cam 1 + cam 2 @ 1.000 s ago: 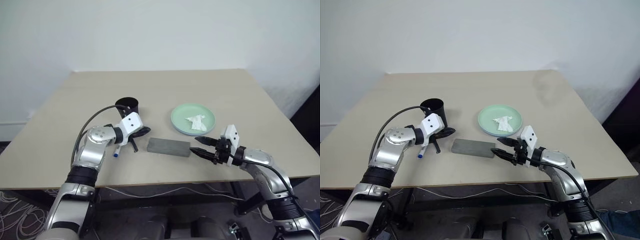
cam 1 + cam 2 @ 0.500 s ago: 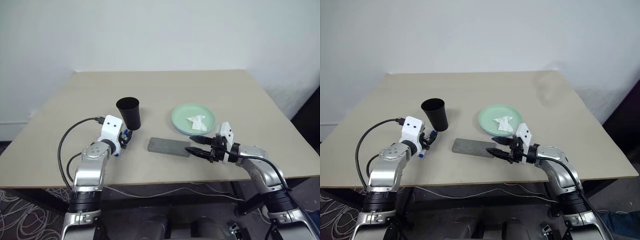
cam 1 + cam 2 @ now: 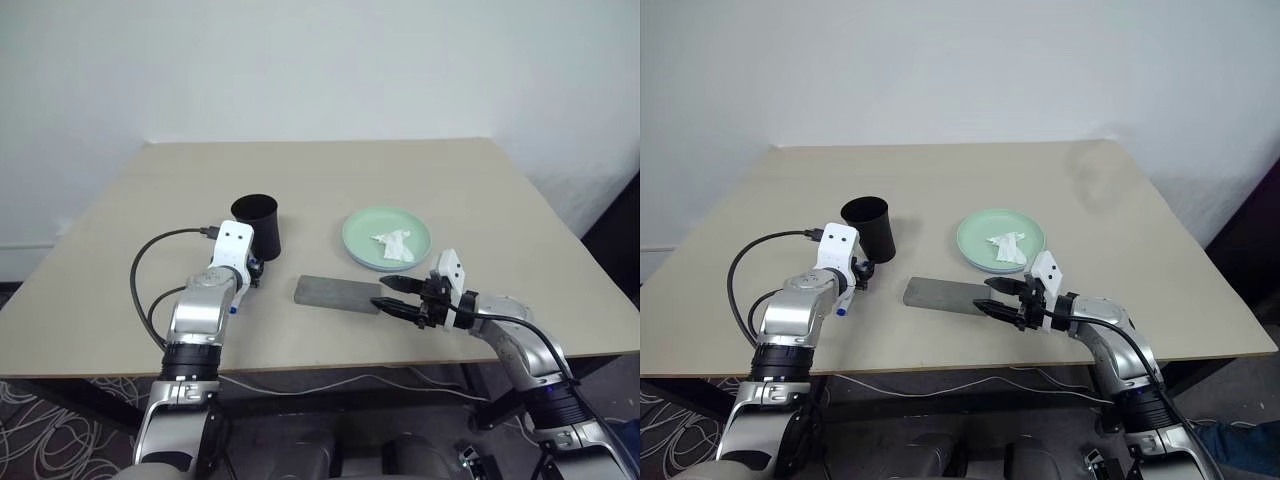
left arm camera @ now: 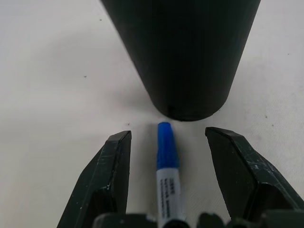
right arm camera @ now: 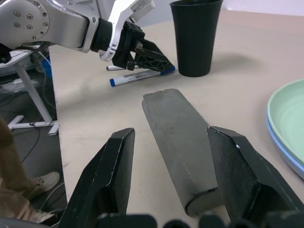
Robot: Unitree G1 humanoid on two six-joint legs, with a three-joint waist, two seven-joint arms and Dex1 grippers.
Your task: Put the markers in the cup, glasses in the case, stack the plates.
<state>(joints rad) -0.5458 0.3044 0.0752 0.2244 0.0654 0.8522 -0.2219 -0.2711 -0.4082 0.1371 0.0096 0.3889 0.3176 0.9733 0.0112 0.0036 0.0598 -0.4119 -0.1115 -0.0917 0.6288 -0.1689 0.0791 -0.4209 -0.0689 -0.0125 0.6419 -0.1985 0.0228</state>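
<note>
I see a blue-capped marker point(image 4: 167, 175) lying on the table point(image 3: 330, 170), cap almost touching the cup point(image 4: 183, 52), between my spread left gripper point(image 4: 168, 156) fingers. My right gripper point(image 5: 171, 156), also spread, straddles the case point(image 5: 180, 142) end beside the stacked plates point(image 3: 386, 238).

The cup point(image 4: 183, 52) blocks just beyond the marker point(image 4: 167, 175) tip.

A crumpled white tissue point(image 3: 393, 245) lies on the green plate; a white wall point(image 3: 320, 60) stands behind.
</note>
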